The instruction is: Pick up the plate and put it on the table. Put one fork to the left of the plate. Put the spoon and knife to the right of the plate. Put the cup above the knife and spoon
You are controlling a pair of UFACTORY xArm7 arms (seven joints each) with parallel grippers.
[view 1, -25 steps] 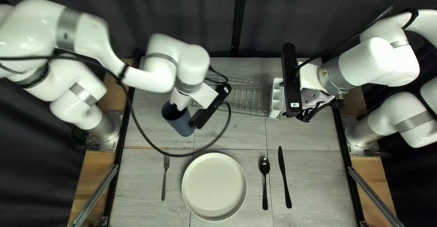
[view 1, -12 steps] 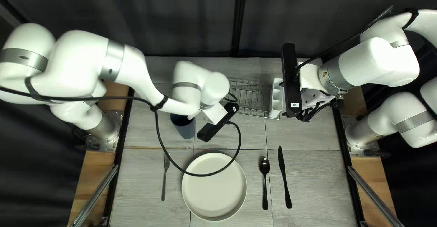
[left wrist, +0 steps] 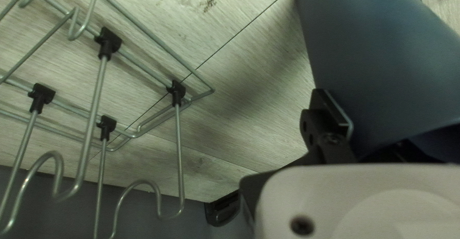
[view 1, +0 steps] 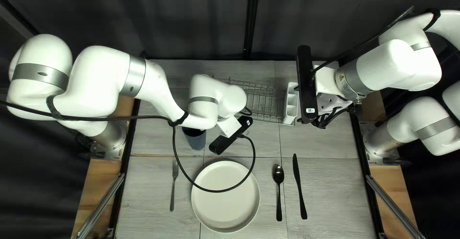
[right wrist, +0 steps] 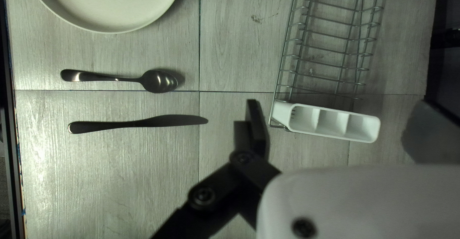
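From above the near edge of the table, the top left view slants down toward the wire rack, widest of all. The left wrist view looks in close at the rack's end by the cup; the right, farther back, faces down beside the rack. All three share part of the rack.

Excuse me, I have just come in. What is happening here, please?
The robot is setting a table. Its left end effector holds the dark blue cup. The plate is down, with the fork on its left, and the spoon and knife on its right. The cup is not yet above the spoon and knife. The right arm is near the white holder.
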